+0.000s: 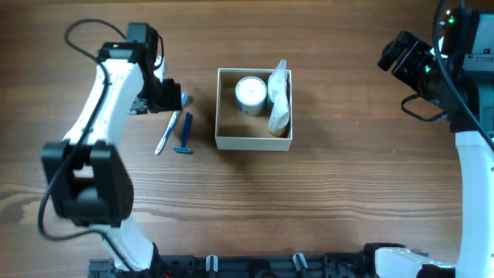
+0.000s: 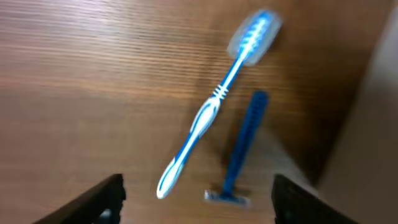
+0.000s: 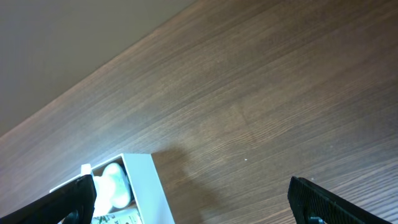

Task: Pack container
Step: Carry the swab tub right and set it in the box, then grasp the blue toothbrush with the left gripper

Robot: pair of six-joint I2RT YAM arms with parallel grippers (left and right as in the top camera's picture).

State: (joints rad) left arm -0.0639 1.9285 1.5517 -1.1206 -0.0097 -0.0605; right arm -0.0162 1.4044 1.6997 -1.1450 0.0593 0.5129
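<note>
Wooden table (image 1: 347, 193). The container (image 1: 253, 144) holds a jar (image 1: 250, 93) and a pouch (image 1: 279, 100). Toothbrush (image 1: 167, 131) and razor (image 1: 186, 133) lie just left of it. Left jaws hover wide above them; right jaws wide, well right. Centre on the toothbrush handle before you close.

Matt wood-grain table (image 1: 347, 193), glossy blue plastic razor (image 2: 242, 146), cardboard-lined white container (image 1: 247, 143).

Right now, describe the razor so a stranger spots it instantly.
Find the square container in the table's middle. Left of it lie two slim items. The razor is the shorter, all blue one nearer the container, with a crossbar head; the toothbrush is partly white.
</note>
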